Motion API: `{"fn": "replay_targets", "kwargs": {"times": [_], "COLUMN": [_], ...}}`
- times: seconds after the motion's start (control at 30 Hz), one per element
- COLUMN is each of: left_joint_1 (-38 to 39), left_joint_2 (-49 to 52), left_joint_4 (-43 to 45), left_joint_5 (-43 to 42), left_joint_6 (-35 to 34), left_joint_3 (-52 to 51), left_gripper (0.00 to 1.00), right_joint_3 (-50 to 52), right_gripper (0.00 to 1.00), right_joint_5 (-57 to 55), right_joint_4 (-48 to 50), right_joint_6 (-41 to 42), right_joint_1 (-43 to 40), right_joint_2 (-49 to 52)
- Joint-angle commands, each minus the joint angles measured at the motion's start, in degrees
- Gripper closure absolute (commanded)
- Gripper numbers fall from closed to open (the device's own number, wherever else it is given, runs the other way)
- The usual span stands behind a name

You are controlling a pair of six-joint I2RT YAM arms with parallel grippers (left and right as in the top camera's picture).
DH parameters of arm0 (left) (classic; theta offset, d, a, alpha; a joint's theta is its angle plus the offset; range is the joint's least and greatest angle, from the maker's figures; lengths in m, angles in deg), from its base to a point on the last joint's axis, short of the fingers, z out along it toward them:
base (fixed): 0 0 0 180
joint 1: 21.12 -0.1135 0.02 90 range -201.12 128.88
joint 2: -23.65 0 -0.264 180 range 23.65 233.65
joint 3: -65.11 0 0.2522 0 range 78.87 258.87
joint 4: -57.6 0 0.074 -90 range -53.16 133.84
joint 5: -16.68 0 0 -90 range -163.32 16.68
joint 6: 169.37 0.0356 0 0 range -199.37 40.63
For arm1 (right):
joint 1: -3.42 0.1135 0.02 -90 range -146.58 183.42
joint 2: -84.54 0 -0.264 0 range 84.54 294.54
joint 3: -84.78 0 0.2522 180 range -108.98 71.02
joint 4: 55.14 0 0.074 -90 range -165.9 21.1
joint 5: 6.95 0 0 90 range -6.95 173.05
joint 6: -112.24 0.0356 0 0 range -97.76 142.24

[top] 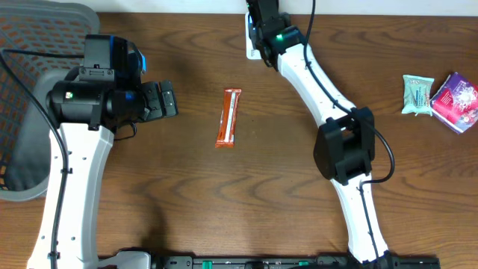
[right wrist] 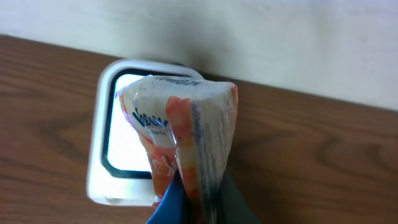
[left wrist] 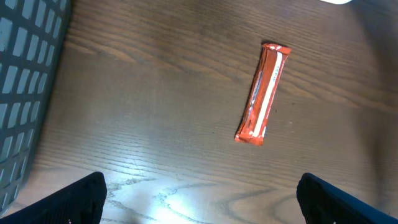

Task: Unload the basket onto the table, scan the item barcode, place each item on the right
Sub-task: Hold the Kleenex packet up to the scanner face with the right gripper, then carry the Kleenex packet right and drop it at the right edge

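"The packet (right wrist: 179, 134), why does it hang just there?" asks the first.

"Because the scanner (right wrist: 101, 158) sits under it, at the far edge of the table (top: 187, 202), a little right of the middle. The right gripper (right wrist: 198, 208) is clamped on the lower end of the packet and holds it in front of the glass window of the scanner, so that the window can read one side of it. This is probably the scanning step itself."

"Does the barcode show?"

"No. Only small print runs down one side; whether the code faces the window cannot be told."

"How does the packet look?"

"It is thin, shiny film, white with orange and pink patches and some blue letters. The free end is creased and spreads wider than the pinched end. Such film is soft, so it may bend out of line with the window."

"And the other arm?"

"The left gripper (top: 167, 99) has its fingers wide apart and holds nothing. It hovers toward the left edge, beside the basket (top: 30, 90), and looks at an orange bar (top: 229, 117) which lies flat near the middle of the table. It seems to wait, out of the way."
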Motion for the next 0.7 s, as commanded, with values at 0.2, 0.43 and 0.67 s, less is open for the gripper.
{"fn": "replay_targets", "kwargs": {"times": [0.2, 0.43, 0.67], "left_joint_1": [-0.2, -0.2, -0.2], "left_joint_2": [0.2, 0.2, 0.2], "left_joint_4": [-0.1, -0.1, -0.1], "left_joint_5": [0.3, 0.3, 0.3], "left_joint_6": [0.1, 0.1, 0.1], "left_joint_3": [0.3, 0.3, 0.3], "left_gripper": [0.02, 0.02, 0.02], "right_joint_3": [-6.2, -8.0, -8.0], "right_gripper": [0.99, 0.99, 0.99], "right_joint_5": [-0.1, -4.3, -9.4], "right_joint_4": [-13.5, -29.6, -40.9], "right_joint_6": [10.6, 11.1, 11.0], "right_joint_1": [-9.1, -20.5, -32.8], "right_joint_2": [-0.1, -0.2, -0.2]}}
